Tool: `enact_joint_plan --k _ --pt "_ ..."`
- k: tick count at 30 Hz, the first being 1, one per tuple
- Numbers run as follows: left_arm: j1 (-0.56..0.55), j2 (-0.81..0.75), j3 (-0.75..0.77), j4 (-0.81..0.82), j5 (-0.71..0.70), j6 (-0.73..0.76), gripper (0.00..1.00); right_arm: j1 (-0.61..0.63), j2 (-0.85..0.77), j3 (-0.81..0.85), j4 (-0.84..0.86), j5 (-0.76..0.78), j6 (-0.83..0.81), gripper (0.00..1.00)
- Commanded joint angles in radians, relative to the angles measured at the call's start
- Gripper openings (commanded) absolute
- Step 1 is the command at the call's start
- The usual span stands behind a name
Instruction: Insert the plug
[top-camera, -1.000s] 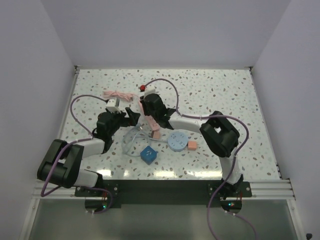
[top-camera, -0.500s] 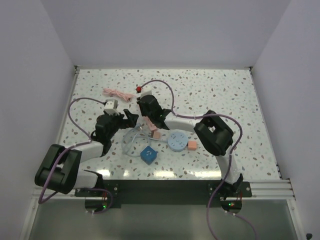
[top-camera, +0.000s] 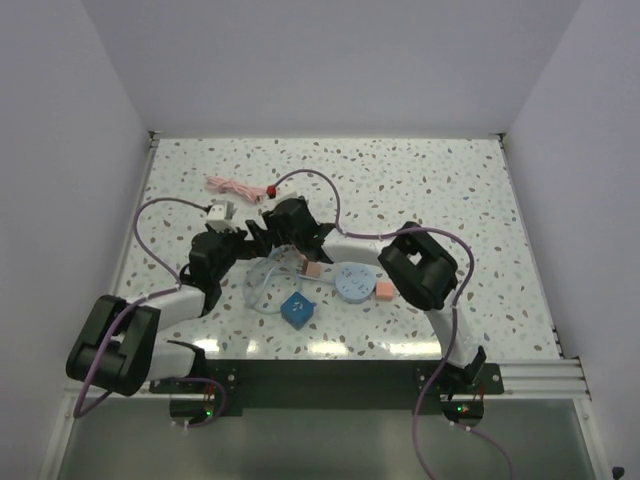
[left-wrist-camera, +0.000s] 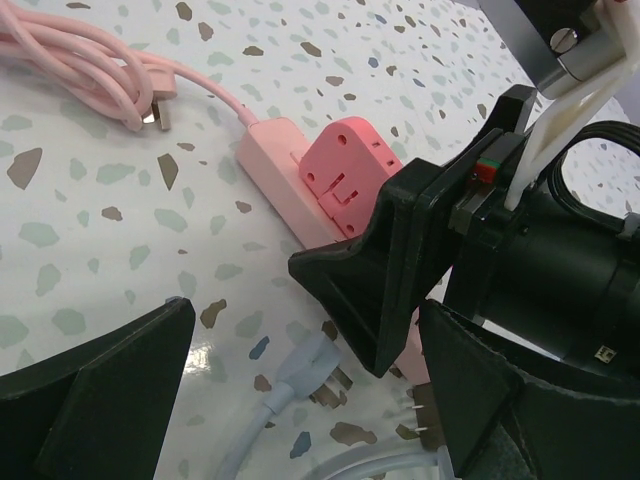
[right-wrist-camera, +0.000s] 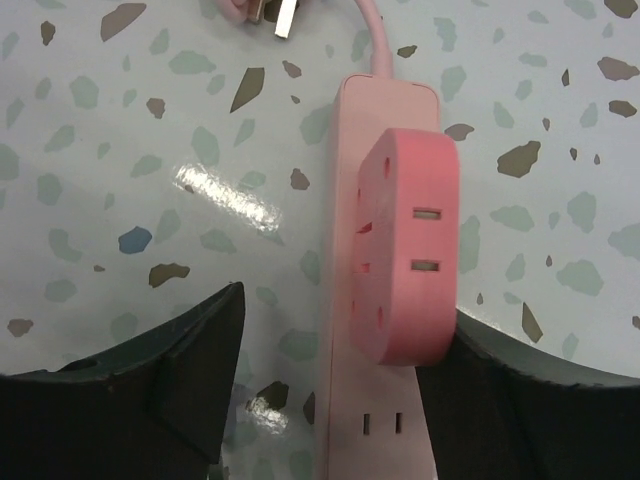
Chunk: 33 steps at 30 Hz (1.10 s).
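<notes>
**Plug lying loose beside the power strip, both tools released**

The white plug (left-wrist-camera: 300, 370) is seen lying flat on the speckled counter (top-camera: 420, 180), its prongs bare and its pale cord trailing toward the near edge. It is not inserted; it lies just beside the near end of the pink power strip (right-wrist-camera: 385, 110) and is gripped by nothing.

The left tool (left-wrist-camera: 305, 320) is held released, its two dark fingers spread wide and low over the counter, with the plug lying on the surface between them.

The right tool (right-wrist-camera: 340, 310) is likewise released. Its fingers are placed on either side of the power strip, around a red-pink adapter (right-wrist-camera: 405, 250) that is seated on top of the strip. Whether the fingers touch the adapter cannot be told. In the left wrist view, one of these fingers is seen right next to the adapter.

The strip's own pink cord (left-wrist-camera: 80, 60) is bundled in loops farther back on the counter. A blue disc (top-camera: 352, 283), a blue block (top-camera: 296, 308) and a small orange block (top-camera: 383, 290) are found nearer the arm bases, apart from both tools.
</notes>
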<state>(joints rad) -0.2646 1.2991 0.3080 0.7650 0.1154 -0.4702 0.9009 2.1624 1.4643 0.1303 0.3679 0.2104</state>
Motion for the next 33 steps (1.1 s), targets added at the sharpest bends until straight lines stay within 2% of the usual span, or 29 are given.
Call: enact_joint_plan --k 1,7,11,22,30,33 --pt "-0.004 -0.037 -0.006 0.014 -0.019 -0.007 1.00 0.009 -0.032 0.010 -0.009 -0.020 0.001 0.70" --pt "-0.004 -0.058 -0.009 0.002 -0.026 -0.004 1.00 0.007 -0.061 0.025 -0.006 -0.021 -0.012 0.75" --pt "-0.004 -0.072 -0.009 -0.007 -0.034 -0.001 1.00 0.009 -0.085 0.016 -0.012 0.005 -0.011 0.85" --pt "-0.004 -0.081 -0.012 -0.013 -0.033 -0.002 1.00 0.009 -0.236 -0.133 -0.008 0.068 0.003 0.86" --pt "-0.004 -0.103 -0.020 -0.024 -0.056 0.004 1.00 0.010 -0.476 -0.384 -0.003 0.034 0.073 0.86" --pt "-0.004 -0.116 -0.021 -0.033 -0.068 0.005 1.00 0.012 -0.516 -0.466 -0.009 0.013 0.119 0.86"
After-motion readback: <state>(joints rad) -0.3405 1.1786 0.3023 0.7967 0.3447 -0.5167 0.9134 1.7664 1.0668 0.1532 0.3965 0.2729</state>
